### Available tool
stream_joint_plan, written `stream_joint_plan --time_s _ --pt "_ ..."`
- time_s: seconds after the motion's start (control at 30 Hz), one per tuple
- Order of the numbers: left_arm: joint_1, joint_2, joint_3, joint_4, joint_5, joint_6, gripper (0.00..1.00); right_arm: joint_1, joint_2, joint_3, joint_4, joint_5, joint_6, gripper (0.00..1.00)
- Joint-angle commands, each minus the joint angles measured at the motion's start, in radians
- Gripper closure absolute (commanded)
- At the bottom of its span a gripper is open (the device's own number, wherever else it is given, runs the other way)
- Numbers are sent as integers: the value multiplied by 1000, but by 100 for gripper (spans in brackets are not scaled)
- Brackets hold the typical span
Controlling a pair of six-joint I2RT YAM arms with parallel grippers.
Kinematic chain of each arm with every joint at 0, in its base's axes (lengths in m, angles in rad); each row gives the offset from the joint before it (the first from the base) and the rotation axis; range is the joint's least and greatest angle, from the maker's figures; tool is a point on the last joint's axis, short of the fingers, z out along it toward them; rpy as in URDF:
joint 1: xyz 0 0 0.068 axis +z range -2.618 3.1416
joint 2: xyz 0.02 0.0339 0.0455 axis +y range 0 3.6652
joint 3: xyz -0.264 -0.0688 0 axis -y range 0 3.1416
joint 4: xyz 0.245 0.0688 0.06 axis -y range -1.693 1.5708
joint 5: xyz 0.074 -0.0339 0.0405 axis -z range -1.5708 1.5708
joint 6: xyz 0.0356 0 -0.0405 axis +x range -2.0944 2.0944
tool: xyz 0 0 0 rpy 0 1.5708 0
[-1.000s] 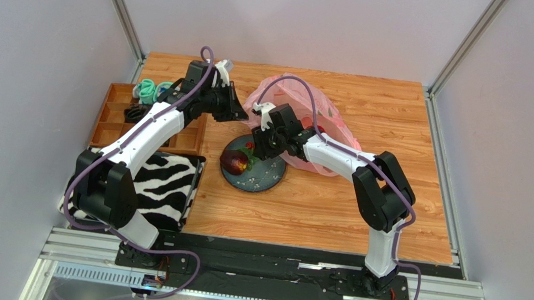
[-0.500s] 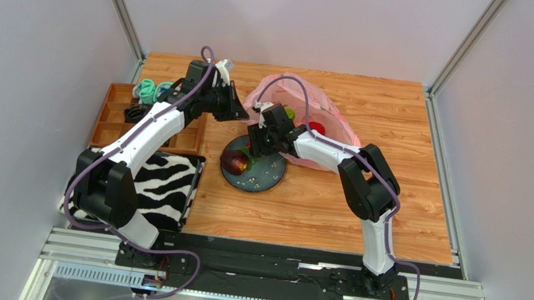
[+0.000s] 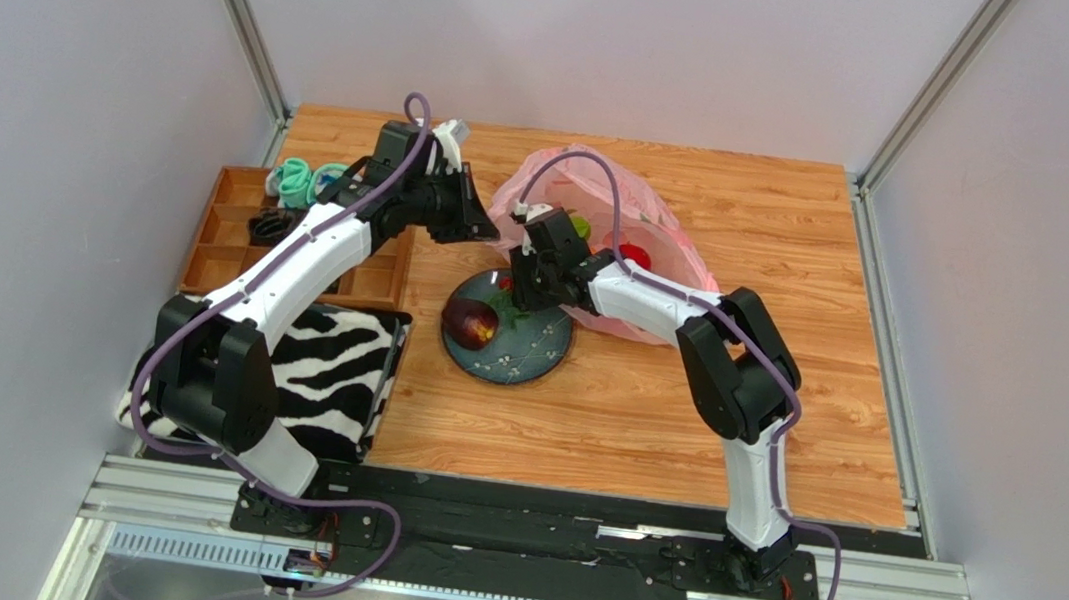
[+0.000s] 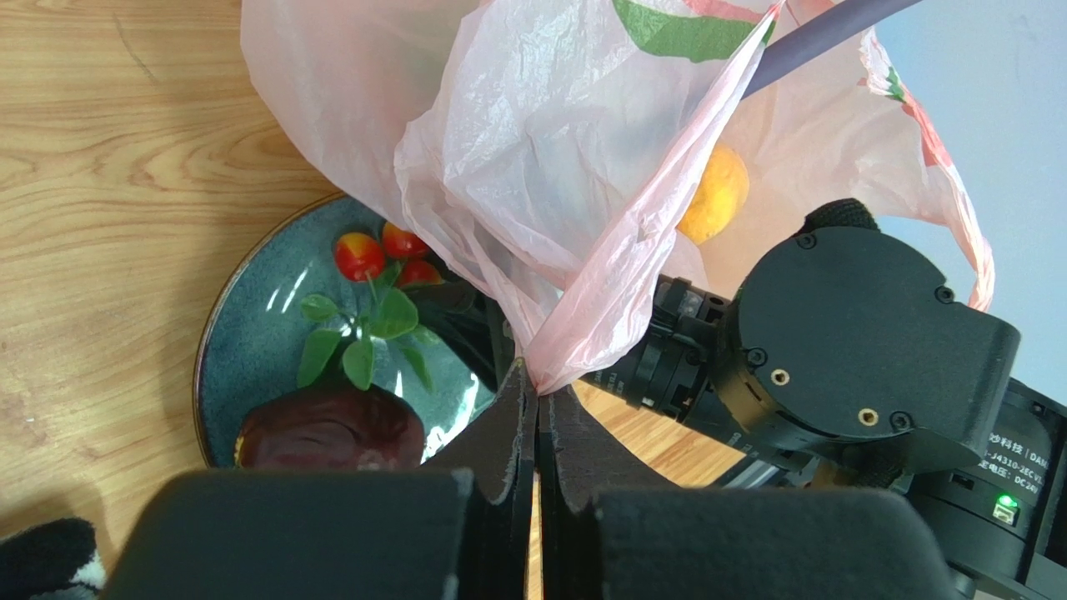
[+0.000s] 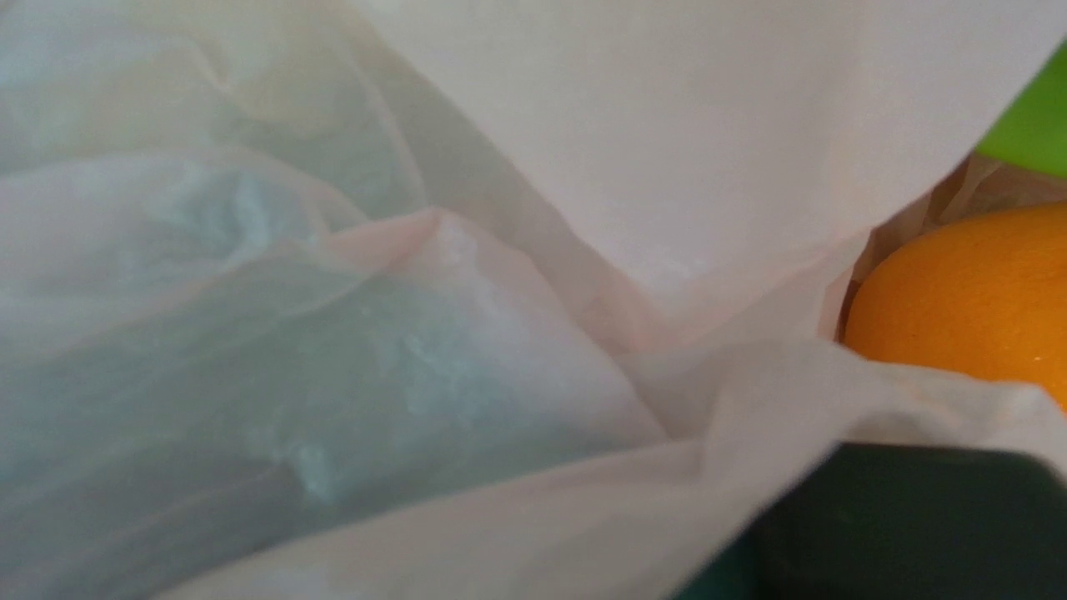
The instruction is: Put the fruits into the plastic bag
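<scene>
The pink plastic bag (image 3: 651,261) lies at the back middle of the table. My left gripper (image 3: 471,221) is shut on the bag's edge (image 4: 541,363) and holds it up. A red apple (image 3: 633,256) and a green fruit (image 3: 579,227) show inside the bag, and a yellow-orange fruit (image 4: 716,200) shows through the film. My right gripper (image 3: 518,283) is at the bag's mouth over the back rim of the dark plate (image 3: 526,360). Bag film (image 5: 438,375) hides its fingers; an orange fruit (image 5: 964,300) lies close. Red berries with leaves (image 4: 376,256) and a dark purple fruit (image 3: 470,323) lie on the plate.
A wooden compartment tray (image 3: 224,227) with teal and black items stands at the far left. A zebra-striped cloth (image 3: 328,375) lies in front of it. Metal frame posts rise at the table's back corners.
My right arm's elbow has swung left and its gripper has shifted slightly back toward the bag's mouth. The left arm still holds the bag edge in the same place.
</scene>
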State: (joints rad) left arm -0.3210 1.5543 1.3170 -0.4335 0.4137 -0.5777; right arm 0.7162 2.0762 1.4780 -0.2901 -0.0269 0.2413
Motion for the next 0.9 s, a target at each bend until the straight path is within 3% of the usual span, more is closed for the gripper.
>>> stream_joint_plan --time_s 0.0,0.17,0.4,0.6,0.7,0.83,0.87 --pt "-4 -17 27 19 11 1 100 -11 -1 -13 28 18 -8 79" --pt "-4 -22 28 19 8 -1 100 -12 -80 -73 49 -7 -75 98" --pt "-4 -14 44 22 13 -10 100 -12 -280 -192 86 -51 -161 100" --pt "-4 -17 45 26 16 -16 100 -12 -280 -190 92 -74 -126 99" --pt "-4 -22 39 24 16 -16 100 -12 -232 -145 98 -111 -99 90" --pt "-4 -30 24 29 19 -16 100 -9 -163 -98 126 -131 -50 55" --pt "-4 -28 25 30 20 -13 100 -9 -139 -84 127 -136 -45 52"
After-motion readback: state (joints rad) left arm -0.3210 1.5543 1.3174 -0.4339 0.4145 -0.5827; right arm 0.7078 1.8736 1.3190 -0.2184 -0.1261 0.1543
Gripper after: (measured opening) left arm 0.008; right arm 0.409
